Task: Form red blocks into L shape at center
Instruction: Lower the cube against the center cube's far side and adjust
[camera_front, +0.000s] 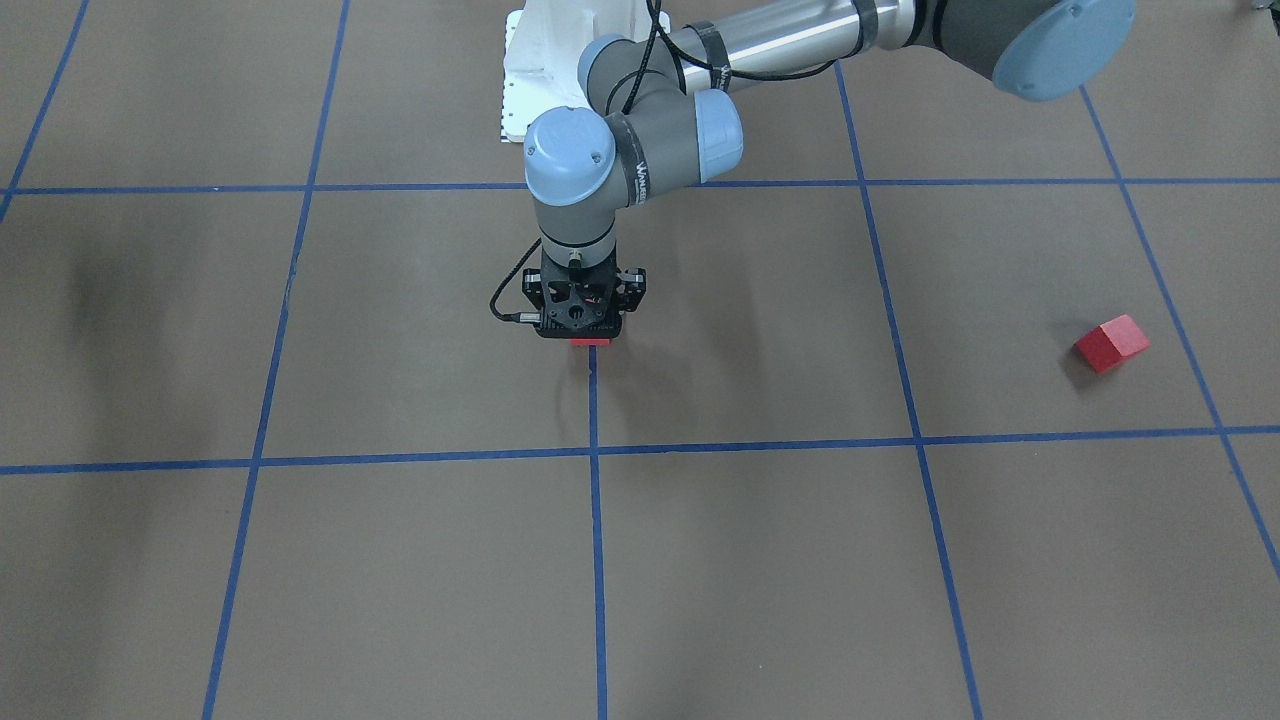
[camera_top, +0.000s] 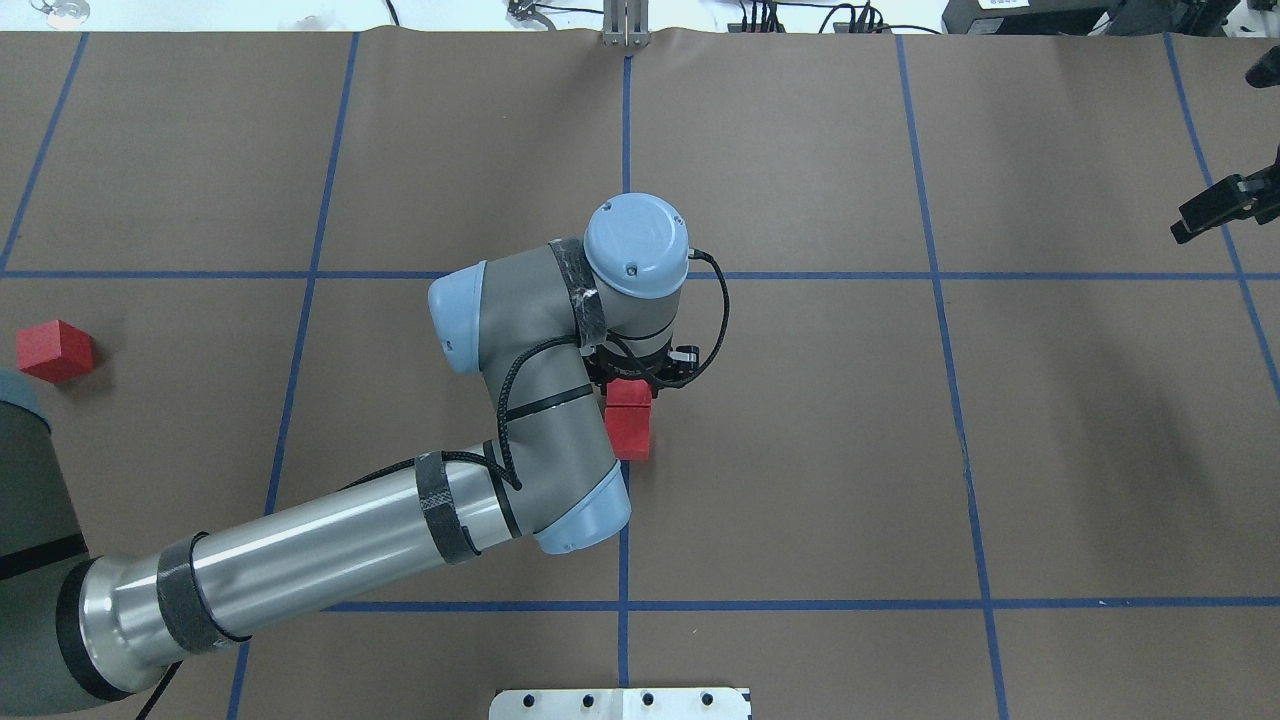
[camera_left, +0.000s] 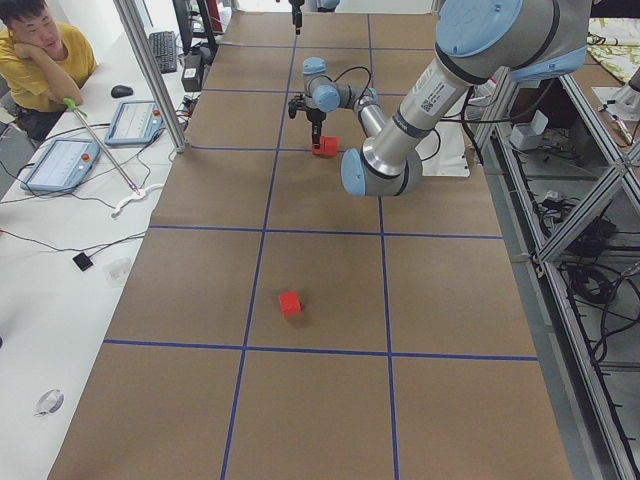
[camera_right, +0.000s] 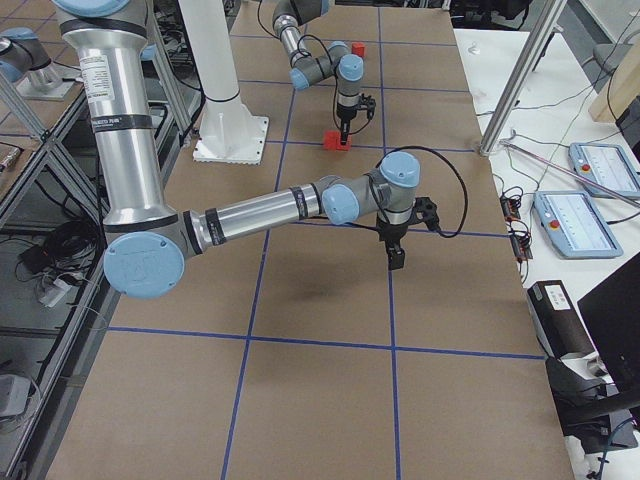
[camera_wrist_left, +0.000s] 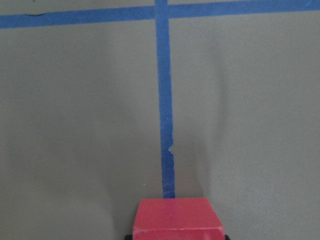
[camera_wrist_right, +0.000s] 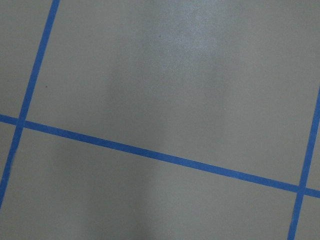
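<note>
Red block (camera_wrist_left: 175, 217), clamped in the left gripper (camera_top: 632, 386), could shunt the seated block (camera_top: 630, 440) just beside it if lowered crooked.

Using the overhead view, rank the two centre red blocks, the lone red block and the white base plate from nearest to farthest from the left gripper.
1. Centre red block, at the fingertips of the left gripper, far end of the pair.
2. Second centre block, adjoining it on the robot's side.
3. White base plate, at the view's bottom edge.
4. Lone red block, far left.
</note>
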